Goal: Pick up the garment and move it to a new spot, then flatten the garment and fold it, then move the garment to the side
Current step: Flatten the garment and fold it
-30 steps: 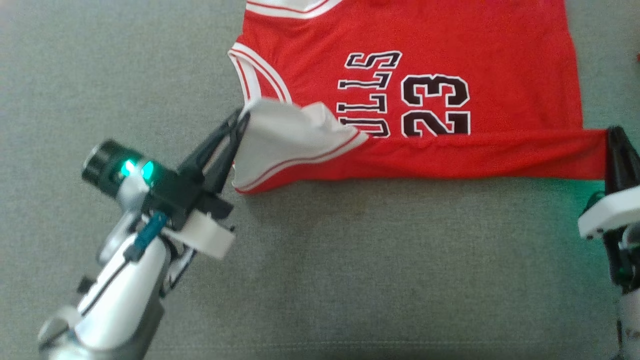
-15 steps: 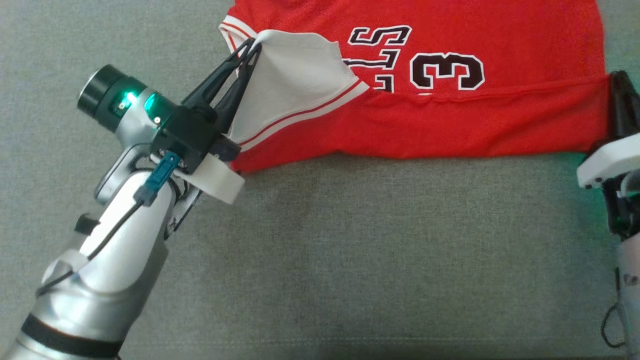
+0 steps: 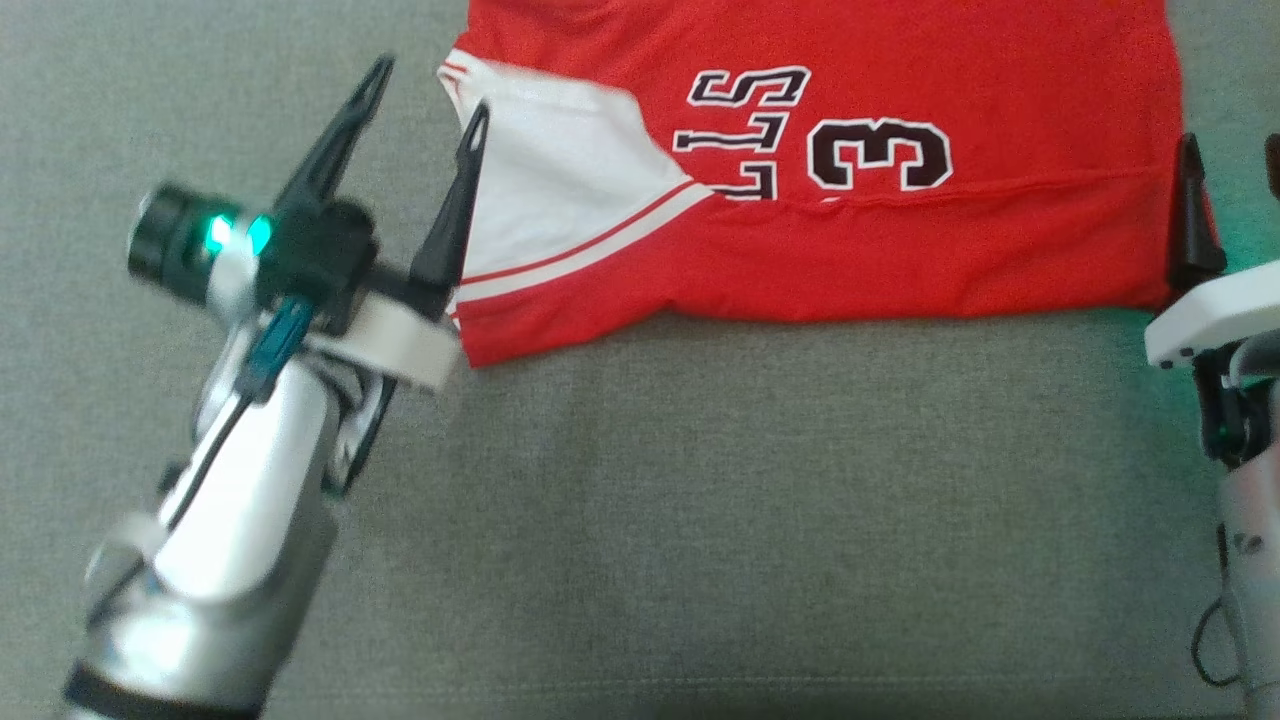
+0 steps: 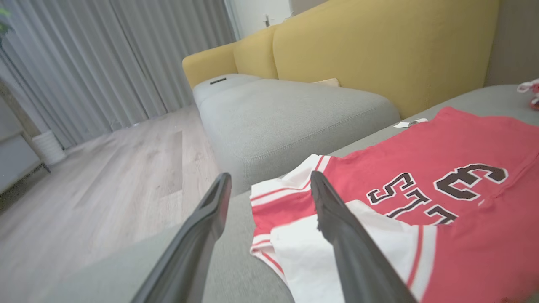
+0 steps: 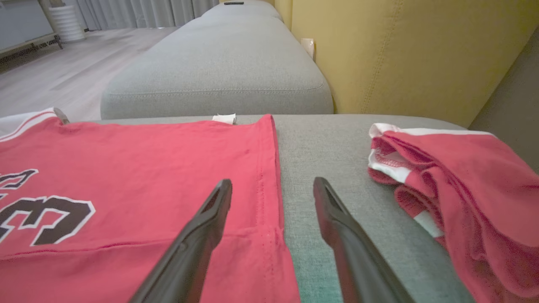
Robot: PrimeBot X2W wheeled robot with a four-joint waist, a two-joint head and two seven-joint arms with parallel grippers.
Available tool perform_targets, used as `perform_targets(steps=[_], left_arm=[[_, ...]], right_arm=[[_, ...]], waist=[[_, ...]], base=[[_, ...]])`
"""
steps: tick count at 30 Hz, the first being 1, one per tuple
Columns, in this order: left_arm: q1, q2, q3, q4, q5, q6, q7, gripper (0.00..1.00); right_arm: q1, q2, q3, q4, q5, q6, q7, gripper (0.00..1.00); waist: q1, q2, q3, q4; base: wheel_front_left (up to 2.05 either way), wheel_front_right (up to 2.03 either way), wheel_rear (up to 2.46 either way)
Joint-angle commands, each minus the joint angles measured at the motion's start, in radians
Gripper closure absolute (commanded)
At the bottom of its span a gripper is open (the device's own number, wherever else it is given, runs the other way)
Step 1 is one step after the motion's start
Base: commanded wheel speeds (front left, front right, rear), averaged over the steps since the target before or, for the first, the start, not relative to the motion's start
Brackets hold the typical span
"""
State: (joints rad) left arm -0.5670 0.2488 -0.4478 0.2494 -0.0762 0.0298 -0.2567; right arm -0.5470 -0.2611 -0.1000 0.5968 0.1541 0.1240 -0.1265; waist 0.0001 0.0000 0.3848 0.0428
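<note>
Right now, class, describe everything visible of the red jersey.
The jersey is red cloth with white, red-striped trim and black, white-outlined lettering and a 3. It lies flat on the grey cushion, its near edge folded over itself, a white panel showing at the left end. The open left gripper straddles that white corner; the open right gripper straddles the opposite edge. Neither grips it.

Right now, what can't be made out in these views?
- Jersey: the head view's top edge cuts it off, and its folded-over lower edge hides part of the lettering and number.
- Right gripper: the head view's right edge cuts its outer finger.
- Bunched red garment: cropped by the right wrist view's right edge, so its type is unclear.
- White tag: too small to read in the right wrist view.
</note>
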Motion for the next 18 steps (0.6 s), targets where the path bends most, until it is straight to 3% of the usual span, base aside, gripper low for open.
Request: perform_targets(steps=[1,4,9,18], left_arm=[[0.037,0.012,0.054,-0.041,-0.017,0.015,-0.005,0.00],[0.149,-0.039,0.118,-0.070,-0.091,0.039,-0.005,0.00],[0.306,-0.140,0.173,-0.030,-0.210,0.029,-0.005,0.00],[0.325,-0.182,0.197,0.083,-0.230,0.029,-0.005,0.00]], right_arm=[[0.017,0.001,0.006,-0.032,-0.007,0.007,-0.015,0.00],[0.055,0.019,-0.014,-0.043,-0.008,0.007,-0.030,0.00],[0.112,0.051,-0.037,-0.070,-0.014,0.007,-0.034,0.00],[0.148,0.079,-0.045,-0.116,-0.018,0.007,-0.010,0.00]], waist=[[-0.0001,0.0000,-0.021,-0.003],[-0.0001,0.0000,-0.045,-0.004],[-0.0001,0.0000,-0.069,-0.007],[-0.0001,0.0000,-0.079,-0.032]], base=[[0.00,0.00,0.00],[0.00,0.00,0.00],[0.00,0.00,0.00],[0.00,0.00,0.00]])
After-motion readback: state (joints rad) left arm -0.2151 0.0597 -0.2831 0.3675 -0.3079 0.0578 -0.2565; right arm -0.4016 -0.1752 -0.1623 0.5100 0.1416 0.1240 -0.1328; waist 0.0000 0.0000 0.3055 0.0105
